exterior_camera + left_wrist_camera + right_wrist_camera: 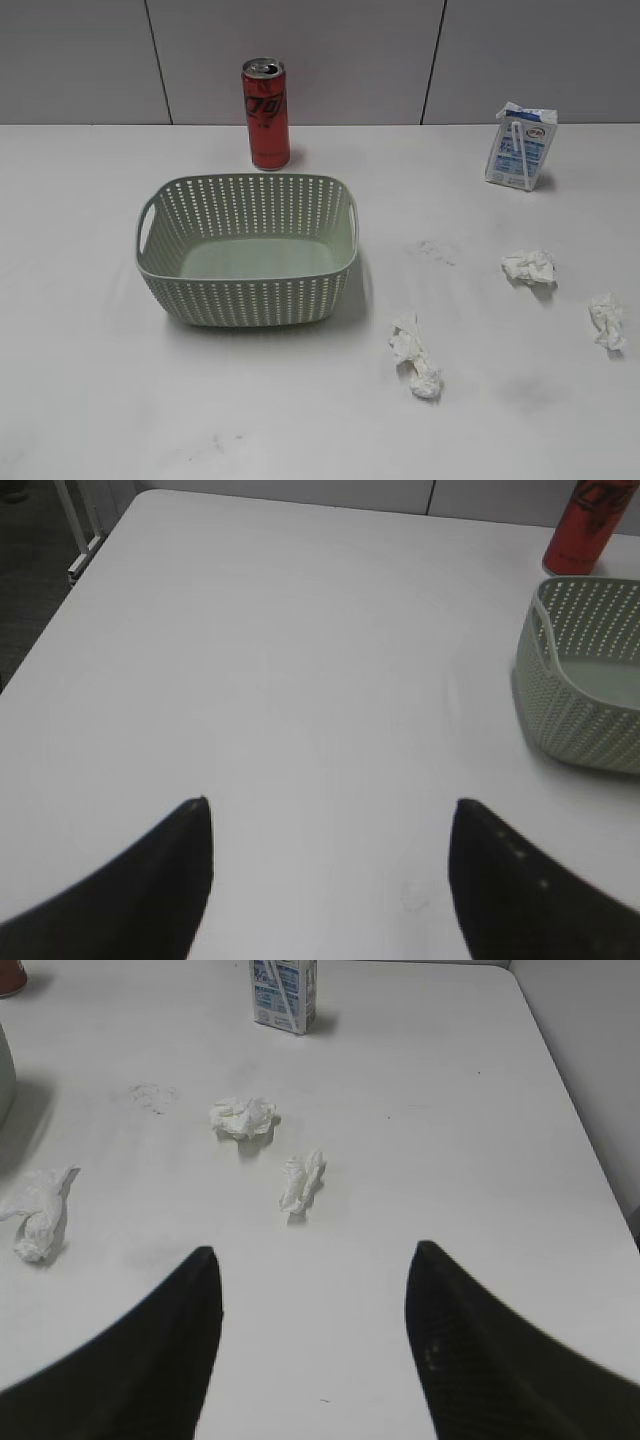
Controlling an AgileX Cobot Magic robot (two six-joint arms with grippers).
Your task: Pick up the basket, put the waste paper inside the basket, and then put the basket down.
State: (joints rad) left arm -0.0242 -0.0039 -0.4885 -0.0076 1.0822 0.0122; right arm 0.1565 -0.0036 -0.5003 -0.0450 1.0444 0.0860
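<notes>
The sage-green basket stands empty on the white table, left of centre; its left end shows in the left wrist view. Three white waste paper wads lie to its right: one near the basket, one further right, one at the right edge. The right wrist view shows the same wads, left, middle and nearest. My left gripper is open and empty over bare table, left of the basket. My right gripper is open and empty, short of the wads. Neither gripper shows in the exterior view.
A red drink can stands behind the basket and shows in the left wrist view. A blue-and-white milk carton stands at the back right, also in the right wrist view. The table's left edge and right edge are near.
</notes>
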